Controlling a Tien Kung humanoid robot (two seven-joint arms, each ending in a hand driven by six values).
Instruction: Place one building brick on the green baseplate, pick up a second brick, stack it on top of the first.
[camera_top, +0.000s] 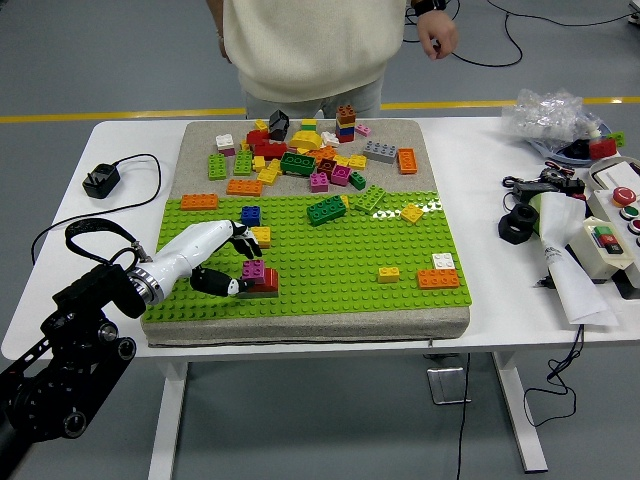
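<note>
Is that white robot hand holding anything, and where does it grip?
Whether the left hand is gripping anything is unclear; its fingertips are beside the pink brick atop the red brick.

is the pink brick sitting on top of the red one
Yes, the pink brick sits on the red brick on the green baseplate, with the left hand around it.

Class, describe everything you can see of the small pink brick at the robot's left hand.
The pink brick is small, blocky, studded on top and looks like glossy plastic. It sits upright and level on a red brick, which rests on the green baseplate near its front left corner. The left hand curls around it, dark fingertips at its left side; whether they press it is unclear.
</note>
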